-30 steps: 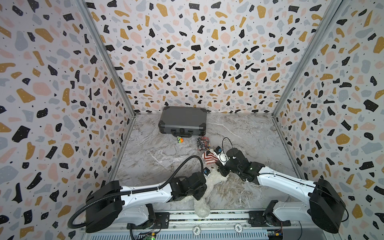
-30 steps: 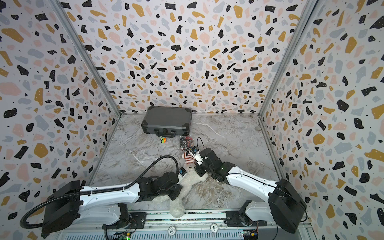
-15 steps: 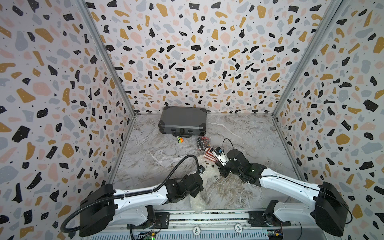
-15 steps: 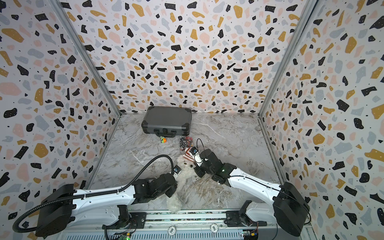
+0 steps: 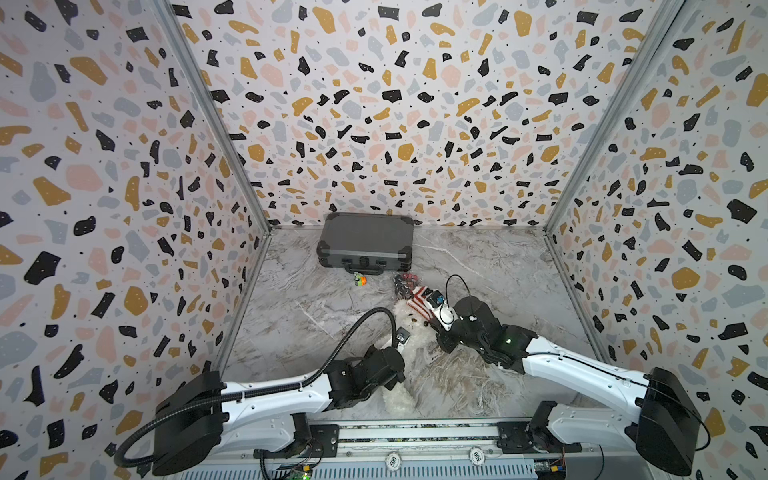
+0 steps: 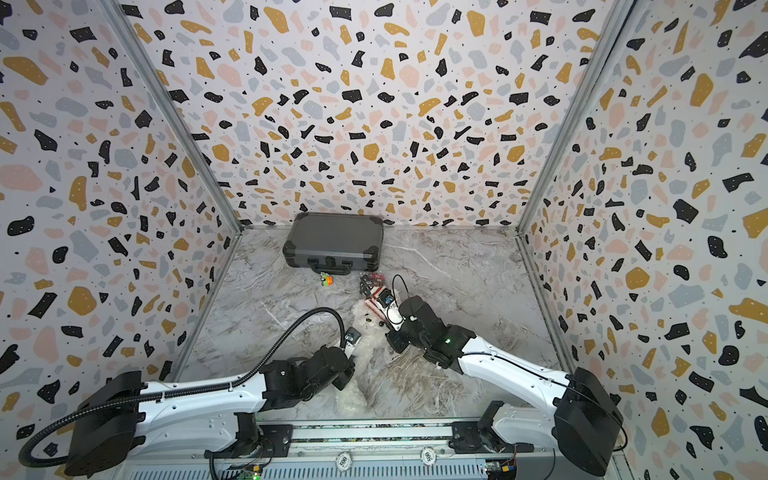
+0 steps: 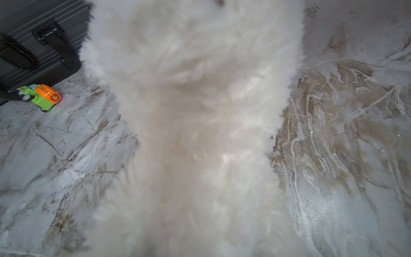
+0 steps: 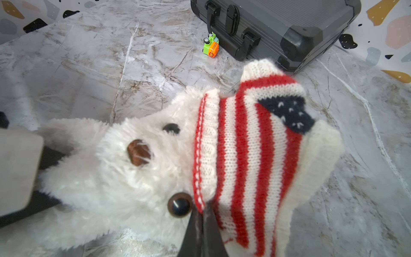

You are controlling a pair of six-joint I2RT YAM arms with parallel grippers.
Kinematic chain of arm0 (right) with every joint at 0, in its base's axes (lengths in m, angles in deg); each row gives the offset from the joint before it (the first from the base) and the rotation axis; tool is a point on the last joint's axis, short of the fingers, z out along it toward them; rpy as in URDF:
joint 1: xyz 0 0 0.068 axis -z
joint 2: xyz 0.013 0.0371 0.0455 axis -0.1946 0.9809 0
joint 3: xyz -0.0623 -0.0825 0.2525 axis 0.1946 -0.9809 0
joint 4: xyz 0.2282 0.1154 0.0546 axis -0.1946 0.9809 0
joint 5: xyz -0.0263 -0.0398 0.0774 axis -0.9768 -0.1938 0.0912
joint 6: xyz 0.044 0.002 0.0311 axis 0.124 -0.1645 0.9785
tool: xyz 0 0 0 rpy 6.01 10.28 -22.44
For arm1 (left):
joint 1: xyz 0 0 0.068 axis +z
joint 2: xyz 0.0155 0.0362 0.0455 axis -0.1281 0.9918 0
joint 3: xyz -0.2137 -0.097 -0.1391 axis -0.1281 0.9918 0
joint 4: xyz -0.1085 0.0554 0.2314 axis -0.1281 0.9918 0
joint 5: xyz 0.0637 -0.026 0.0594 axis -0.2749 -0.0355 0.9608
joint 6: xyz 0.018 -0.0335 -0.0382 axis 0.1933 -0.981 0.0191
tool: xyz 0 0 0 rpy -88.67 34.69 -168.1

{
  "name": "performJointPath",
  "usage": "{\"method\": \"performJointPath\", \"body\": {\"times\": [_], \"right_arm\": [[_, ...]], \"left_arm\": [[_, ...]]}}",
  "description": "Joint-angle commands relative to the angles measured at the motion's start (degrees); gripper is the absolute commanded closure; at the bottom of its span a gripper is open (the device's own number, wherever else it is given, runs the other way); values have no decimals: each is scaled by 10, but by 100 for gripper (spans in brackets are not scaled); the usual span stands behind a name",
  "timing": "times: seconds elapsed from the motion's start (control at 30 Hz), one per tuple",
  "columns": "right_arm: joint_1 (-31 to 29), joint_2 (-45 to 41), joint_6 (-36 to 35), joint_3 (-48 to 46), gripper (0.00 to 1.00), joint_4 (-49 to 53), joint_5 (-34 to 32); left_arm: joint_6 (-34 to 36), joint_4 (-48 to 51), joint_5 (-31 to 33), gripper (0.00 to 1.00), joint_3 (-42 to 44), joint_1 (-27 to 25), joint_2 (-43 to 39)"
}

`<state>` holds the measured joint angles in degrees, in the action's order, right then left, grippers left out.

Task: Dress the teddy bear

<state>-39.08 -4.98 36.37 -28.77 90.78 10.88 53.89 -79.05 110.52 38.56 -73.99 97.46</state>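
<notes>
1. Two arms are at the teddy bear [image 5: 415, 347]. It lies face up on the table [image 5: 478, 257], lower middle of both top views, with its head toward the case [image 5: 365, 241] at upper middle. The striped sweater [image 8: 251, 155] sits like a cap on the crown only, with its hem at eye level.
2. Right gripper [image 8: 203, 211] is clenched on the sweater hem, just beside one eye. This is a thin pinch on stretchy knit. The hem could slip out on a pull, or the tips could catch fur and drag the head rather than the cloth.
3. Left gripper [image 5: 401, 353] is over the torso. Its wrist view is mostly fur and the fingers do not show there, but it most likely grips the bear. If the body is not pinned, a pull on the hem would likely slide the whole bear toward the lower edge of the top views.
4. The hem is held at one side only. It is likely to ride down crooked and bunch over the muzzle, and the ears may jam the opening.
5. The bear's arms are not in the sleeves, and floppy limbs may fold under the knit.
6. Toy car [image 8: 210, 45] and case stand apart from the bear, upper middle of the right wrist view. Snag risk is low.
</notes>
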Motion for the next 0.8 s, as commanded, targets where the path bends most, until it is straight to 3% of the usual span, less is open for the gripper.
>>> {"method": "performJointPath", "body": {"times": [0.0,0.27,0.77], "right_arm": [[-12,-9,9,35,100,11,15],[-43,-21,6,66,100,42,-1],[-85,-44,7,149,92,72,-37]], "left_arm": [[16,-60,36,100,7,-14,1],[43,-138,91,100,40,-34,-48],[175,-292,201,100,81,-57,-104]]}}
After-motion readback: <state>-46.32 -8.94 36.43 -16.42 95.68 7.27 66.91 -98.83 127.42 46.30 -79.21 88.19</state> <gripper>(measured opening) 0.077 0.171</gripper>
